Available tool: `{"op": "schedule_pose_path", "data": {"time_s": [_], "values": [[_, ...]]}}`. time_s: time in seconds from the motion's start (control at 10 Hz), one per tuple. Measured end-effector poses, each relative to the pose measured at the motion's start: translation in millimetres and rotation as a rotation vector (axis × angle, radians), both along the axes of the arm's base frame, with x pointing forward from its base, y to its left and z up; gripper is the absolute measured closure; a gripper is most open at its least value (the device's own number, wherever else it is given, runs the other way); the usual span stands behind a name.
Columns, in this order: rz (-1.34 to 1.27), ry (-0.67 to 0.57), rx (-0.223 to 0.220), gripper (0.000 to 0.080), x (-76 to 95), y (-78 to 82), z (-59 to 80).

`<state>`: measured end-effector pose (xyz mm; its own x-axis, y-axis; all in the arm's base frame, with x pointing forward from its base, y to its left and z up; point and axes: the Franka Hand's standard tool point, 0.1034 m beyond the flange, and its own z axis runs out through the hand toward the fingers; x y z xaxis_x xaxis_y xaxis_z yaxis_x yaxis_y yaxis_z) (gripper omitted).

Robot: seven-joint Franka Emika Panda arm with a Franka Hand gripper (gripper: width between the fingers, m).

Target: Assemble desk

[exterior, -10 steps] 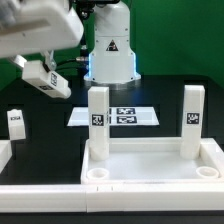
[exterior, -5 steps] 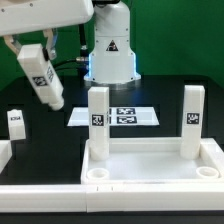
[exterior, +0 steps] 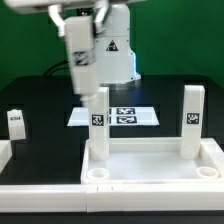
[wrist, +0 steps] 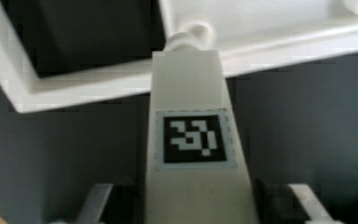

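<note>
The white desk tabletop point(exterior: 150, 165) lies upside down at the front, rim up, with round corner sockets. Two tagged legs stand in its far corners, one on the exterior view's left point(exterior: 97, 120) and one on the right point(exterior: 192, 118). My gripper point(exterior: 80, 22) is high above the tabletop's left front side, shut on a third tagged leg point(exterior: 79, 60) that hangs nearly upright, its lower end in front of the standing left leg's top. In the wrist view the held leg point(wrist: 197, 120) runs out from between my gripper point(wrist: 197, 205) over the tabletop's rim point(wrist: 69, 85).
A loose tagged leg point(exterior: 15, 122) lies at the exterior view's left on the black table. The marker board point(exterior: 125, 116) lies behind the tabletop. The robot's white base point(exterior: 112, 55) rises at the back. A white border rail point(exterior: 5, 155) runs along the left.
My gripper has carried the held leg from the exterior view's left to the centre. The leg has turned from slanted to nearly upright.
</note>
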<state>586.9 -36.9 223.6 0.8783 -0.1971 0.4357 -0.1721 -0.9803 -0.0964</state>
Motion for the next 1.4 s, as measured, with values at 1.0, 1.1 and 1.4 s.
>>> {"op": "schedule_pose_path", "data": {"time_s": [1.0, 1.1, 1.4], "values": [[0.171, -0.013, -0.044, 0.0515, 16.2, 82.5, -32.5], [0.166, -0.012, -0.044, 0.0515, 16.3, 80.4, -32.9], [0.173, -0.008, -0.044, 0.0515, 15.4, 84.7, -36.0]]}}
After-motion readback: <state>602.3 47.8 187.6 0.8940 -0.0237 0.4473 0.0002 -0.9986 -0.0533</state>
